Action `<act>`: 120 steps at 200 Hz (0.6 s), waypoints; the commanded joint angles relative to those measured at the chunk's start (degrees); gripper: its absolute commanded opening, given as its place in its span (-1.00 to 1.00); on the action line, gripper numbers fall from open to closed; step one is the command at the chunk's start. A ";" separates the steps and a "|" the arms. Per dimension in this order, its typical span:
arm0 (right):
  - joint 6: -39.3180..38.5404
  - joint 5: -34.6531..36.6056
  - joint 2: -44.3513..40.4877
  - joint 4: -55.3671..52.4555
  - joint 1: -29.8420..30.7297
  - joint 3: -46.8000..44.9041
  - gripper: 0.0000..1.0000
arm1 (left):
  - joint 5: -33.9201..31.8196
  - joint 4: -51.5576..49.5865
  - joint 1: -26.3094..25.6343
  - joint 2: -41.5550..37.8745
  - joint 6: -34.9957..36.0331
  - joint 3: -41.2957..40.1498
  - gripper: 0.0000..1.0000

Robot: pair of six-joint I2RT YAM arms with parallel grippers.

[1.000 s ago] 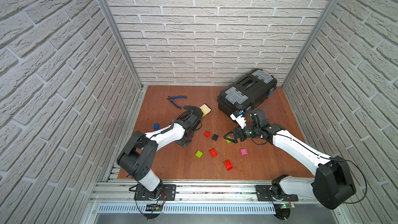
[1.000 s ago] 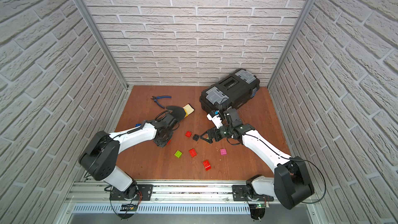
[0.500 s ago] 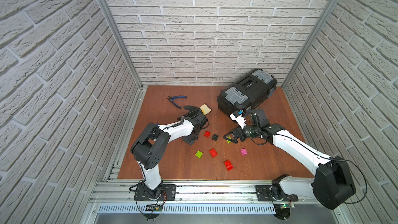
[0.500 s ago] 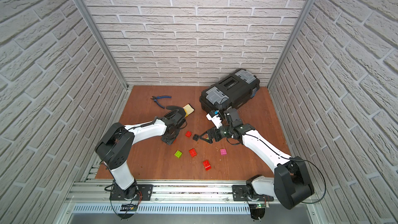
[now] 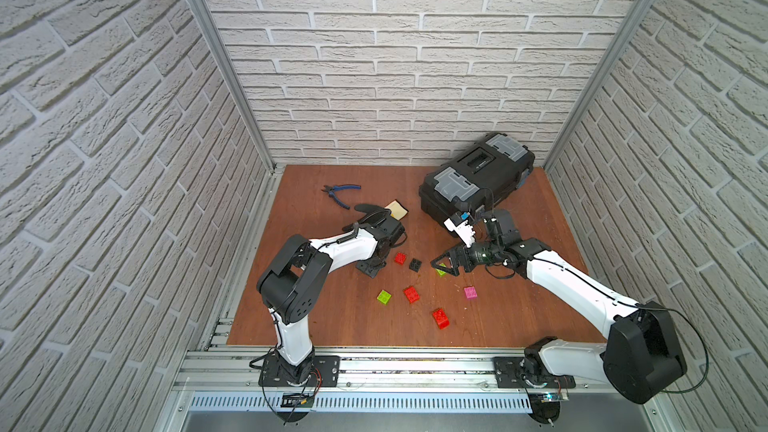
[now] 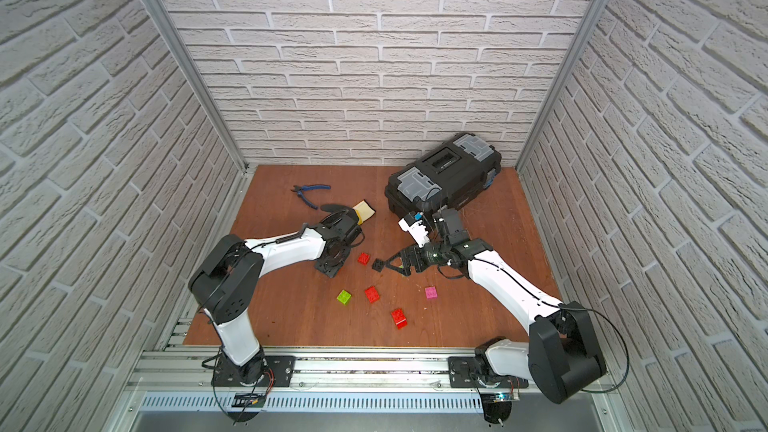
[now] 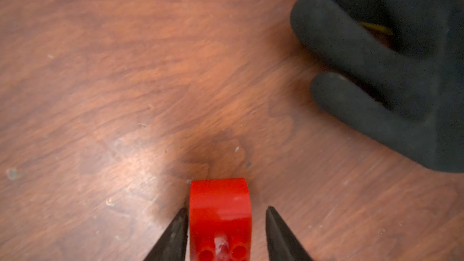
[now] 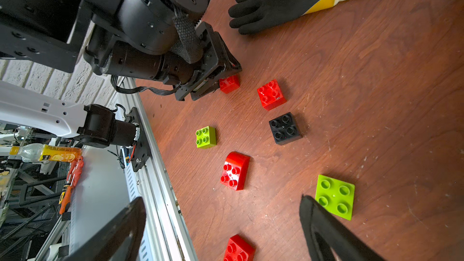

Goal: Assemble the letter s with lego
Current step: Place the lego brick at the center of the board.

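Red is the colour of the curved lego brick [image 7: 218, 197] that is sitting on the wooden surface [image 7: 113, 71] between the left fingers [image 7: 175, 232]. A moment ago these fingers were squeezing tight. Now they are opening a little: one finger is touching the brick and a gap is showing on the other side. So the brick is being let go, just beside a square red brick [image 8: 271, 95] and near a black brick [image 8: 285, 128], with the black glove [image 7: 389, 71] lying close by. The right fingers [image 8: 324, 224] are staying spread wide and are holding nothing. They are hovering right by a flat lime green brick [image 8: 335, 197]. All the bricks are lying apart from each other, so the letter S is not taking shape yet. I think the robot is gathering bricks into one spot first, and the joining is still waiting to be done.
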 commanded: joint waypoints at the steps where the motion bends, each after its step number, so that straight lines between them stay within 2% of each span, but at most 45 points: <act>1: -0.90 -0.42 -1.19 1.42 -0.40 -0.58 0.92 | 0.71 0.14 -0.91 -0.60 -0.57 0.89 0.05; 120: -1.35 -0.67 -1.20 0.50 -0.53 -0.33 0.92 | 2.39 2.73 -1.28 0.08 2.02 2.34 0.10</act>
